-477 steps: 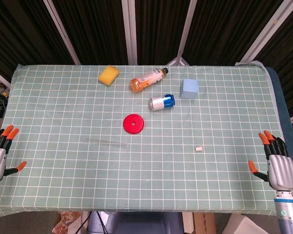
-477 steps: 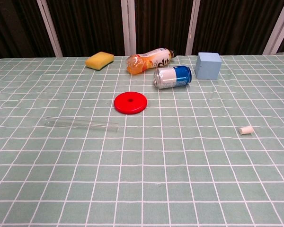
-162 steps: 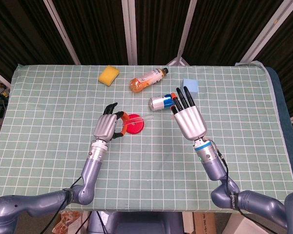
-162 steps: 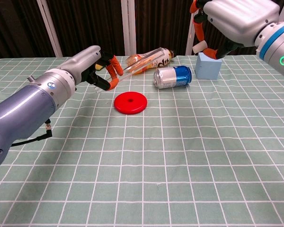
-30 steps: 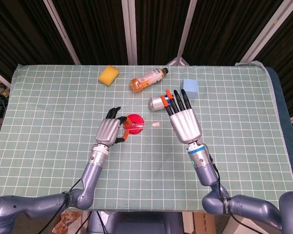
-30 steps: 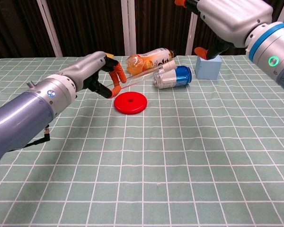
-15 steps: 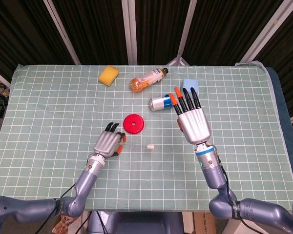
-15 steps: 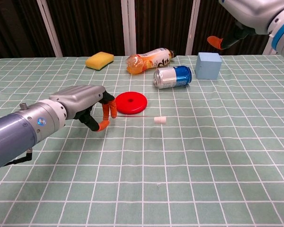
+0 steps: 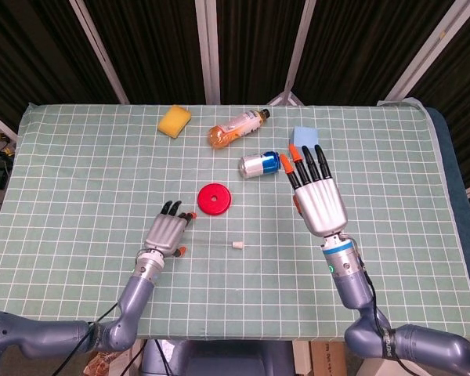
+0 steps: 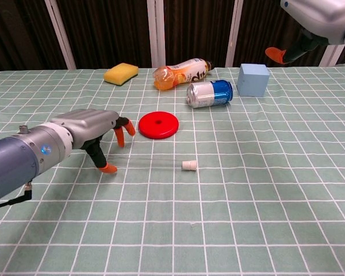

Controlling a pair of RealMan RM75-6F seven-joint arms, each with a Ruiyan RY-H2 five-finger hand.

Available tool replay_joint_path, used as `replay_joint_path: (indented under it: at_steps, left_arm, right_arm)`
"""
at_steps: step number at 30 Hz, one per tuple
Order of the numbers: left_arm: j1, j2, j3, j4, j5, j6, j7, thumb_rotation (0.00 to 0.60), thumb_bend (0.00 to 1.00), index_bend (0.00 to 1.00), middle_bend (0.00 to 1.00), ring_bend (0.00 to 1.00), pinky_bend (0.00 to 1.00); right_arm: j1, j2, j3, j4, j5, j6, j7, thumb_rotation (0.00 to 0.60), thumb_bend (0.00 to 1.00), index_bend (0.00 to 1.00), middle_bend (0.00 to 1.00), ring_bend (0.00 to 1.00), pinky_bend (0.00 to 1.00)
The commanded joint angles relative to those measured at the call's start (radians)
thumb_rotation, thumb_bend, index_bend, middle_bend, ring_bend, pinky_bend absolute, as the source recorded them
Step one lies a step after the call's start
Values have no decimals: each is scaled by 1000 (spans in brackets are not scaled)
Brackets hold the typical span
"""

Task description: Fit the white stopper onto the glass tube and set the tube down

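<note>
left hand [image 10: 86, 133] hovers low with fingers spread, beside the glass tube [image 10: 155, 159] lying capped by the white stopper [image 10: 189, 165]; right hand [image 9: 321, 200] spread, raised.

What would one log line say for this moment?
tube: on table, stopper fitted | left hand: open beside it | right hand: open, raised

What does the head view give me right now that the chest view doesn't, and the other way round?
Only the head view shows the whole right robot hand, fingers spread, holding nothing, and the table's far corners. Only the chest view shows the left robot hand from the side, with the faint glass tube lying on the cloth toward the white stopper. Both show the stopper, red disc, can, bottle, sponge and blue cube.
</note>
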Motion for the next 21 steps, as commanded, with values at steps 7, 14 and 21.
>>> replay_joint_path:
  at_steps: [7,14,21]
  left_arm:
    - [113,148,-5,-143,194,140,-205,600,199,139,138,0,0]
    - [277,345,105,-184,429,288,-403,600,104,99,96,0,0]
    - [453,492,235,-145,594,429,-603,600,104,79,72,0,0]
  right_arm:
    - [-116,79,-44,-77,-8,89,119,600,382,0,0,0,0]
    - [-278,213,-135,-118,13,139,310,600,328,0,0,0,0]
    - [-406,288,-216,-78,35,146,495,600,322,0,0,0,0]
